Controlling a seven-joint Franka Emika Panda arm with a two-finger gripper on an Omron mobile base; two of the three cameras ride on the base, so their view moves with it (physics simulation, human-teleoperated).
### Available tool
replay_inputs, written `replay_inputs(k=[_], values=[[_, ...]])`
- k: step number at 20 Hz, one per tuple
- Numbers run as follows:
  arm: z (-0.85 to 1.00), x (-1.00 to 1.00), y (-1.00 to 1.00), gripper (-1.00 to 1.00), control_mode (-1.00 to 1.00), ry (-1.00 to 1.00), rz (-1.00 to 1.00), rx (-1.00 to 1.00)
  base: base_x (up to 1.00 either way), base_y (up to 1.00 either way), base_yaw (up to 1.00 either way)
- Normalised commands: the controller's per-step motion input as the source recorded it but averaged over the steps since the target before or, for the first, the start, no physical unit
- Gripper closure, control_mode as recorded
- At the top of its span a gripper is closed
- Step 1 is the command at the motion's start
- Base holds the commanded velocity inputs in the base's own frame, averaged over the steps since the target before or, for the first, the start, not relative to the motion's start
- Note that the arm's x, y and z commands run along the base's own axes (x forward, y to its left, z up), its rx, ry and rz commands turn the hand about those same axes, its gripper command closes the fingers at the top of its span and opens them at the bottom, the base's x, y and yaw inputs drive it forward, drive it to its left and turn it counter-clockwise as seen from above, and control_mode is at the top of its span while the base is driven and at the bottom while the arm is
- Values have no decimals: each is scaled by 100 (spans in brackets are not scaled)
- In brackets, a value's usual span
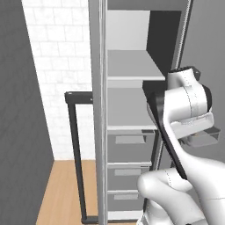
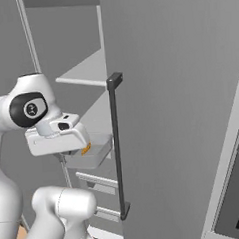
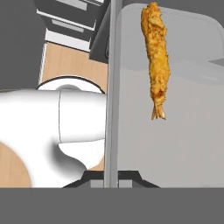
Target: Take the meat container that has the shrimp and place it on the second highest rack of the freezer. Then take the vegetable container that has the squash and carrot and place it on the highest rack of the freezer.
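The shrimp (image 3: 156,61), a thin curved orange-yellow piece, lies on the pale floor of the meat container (image 3: 175,144). My gripper (image 3: 111,177) is shut on that container's thin side wall, with a dark fingertip on each side. In the right base view the container (image 2: 93,154) hangs under my hand, level with the front edge of the second highest rack (image 2: 98,115); the shrimp (image 2: 86,149) peeks out. The container (image 1: 203,137) is at the front of the open freezer (image 1: 132,110). The highest rack (image 1: 132,66) and the second highest rack (image 1: 129,110) are bare. The squash and carrot container is out of view.
Below the shelves are grey drawers (image 1: 127,149). The freezer door stands open on the left with its long dark bar handle (image 1: 74,145). Another door panel with a dark handle (image 2: 117,141) stands close to the right of my hand. A white brick wall (image 1: 57,66) lies behind.
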Motion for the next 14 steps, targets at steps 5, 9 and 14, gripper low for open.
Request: replay_inputs(k=[5, 9, 14], values=[[0, 0, 0, 100, 100, 0, 0, 0, 45, 43, 0], [0, 0, 0, 100, 100, 0, 0, 0, 29, 35, 0], [-15, 5, 47, 100, -100, 5, 17, -5, 0, 0, 0]])
